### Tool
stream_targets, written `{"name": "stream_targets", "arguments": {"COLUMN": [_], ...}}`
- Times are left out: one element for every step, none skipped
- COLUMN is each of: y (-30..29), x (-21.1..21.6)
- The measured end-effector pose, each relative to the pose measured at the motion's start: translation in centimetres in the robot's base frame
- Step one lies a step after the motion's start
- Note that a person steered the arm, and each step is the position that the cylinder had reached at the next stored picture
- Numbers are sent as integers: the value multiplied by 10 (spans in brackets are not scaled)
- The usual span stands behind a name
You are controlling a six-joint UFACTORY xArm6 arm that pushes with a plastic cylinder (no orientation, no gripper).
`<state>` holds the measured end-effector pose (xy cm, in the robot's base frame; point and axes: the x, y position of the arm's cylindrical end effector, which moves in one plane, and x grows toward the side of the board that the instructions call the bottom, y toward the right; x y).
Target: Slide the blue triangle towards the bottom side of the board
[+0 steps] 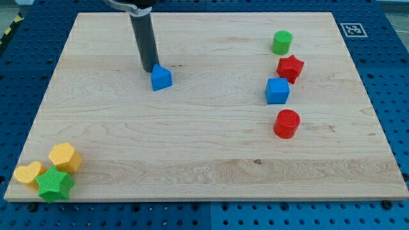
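Green star block (55, 184) is seen nearest the camera, at the table (192, 147) bottom-left corner | blue triangle (161, 77) is found in the upper-left-centre | my tip (149, 68) is set just beside its upper-left edge, contact not discernible | no pincer is fitted, so no pincer state can be told | a push down-view is judged well lined up.

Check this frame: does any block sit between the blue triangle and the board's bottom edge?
Nothing visible does. My tip sits just above-left of the blue triangle, and the wood below it runs bare to the bottom edge.
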<state>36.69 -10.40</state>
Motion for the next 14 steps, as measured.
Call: {"name": "stream_targets", "arguments": {"y": [14, 22, 26, 26, 26, 26, 26, 20, 13, 11, 11, 17, 26, 55], "x": [0, 0, 0, 3, 7, 18, 33, 46, 55, 58, 69, 65, 47, 47]}}
